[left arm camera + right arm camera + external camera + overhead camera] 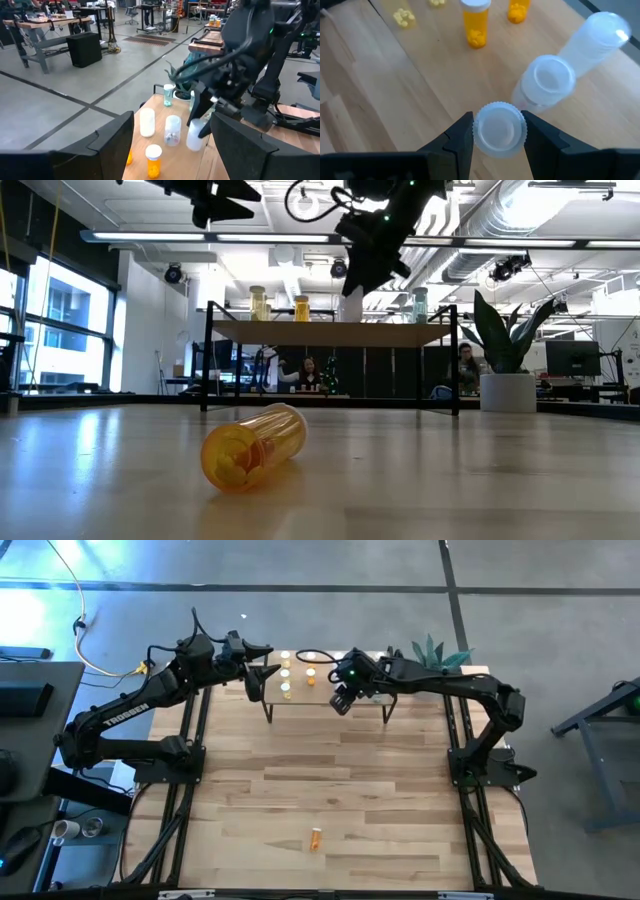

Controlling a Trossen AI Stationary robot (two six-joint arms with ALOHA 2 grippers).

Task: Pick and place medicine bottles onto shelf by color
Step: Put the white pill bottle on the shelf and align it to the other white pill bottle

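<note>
Two arms reach over the shelf (330, 700) in the high view, the left gripper (262, 675) at its left end with fingers wide apart, the right gripper (343, 698) over its middle. One orange bottle (316, 838) lies alone, far from the shelf, near the table's front edge. In the low view that bottle (252, 447) lies on its side. In the left wrist view, bottles stand on the shelf. In the right wrist view, the right fingers (462, 137) squeeze a white bottle (499, 129) beside two more white ones.
</note>
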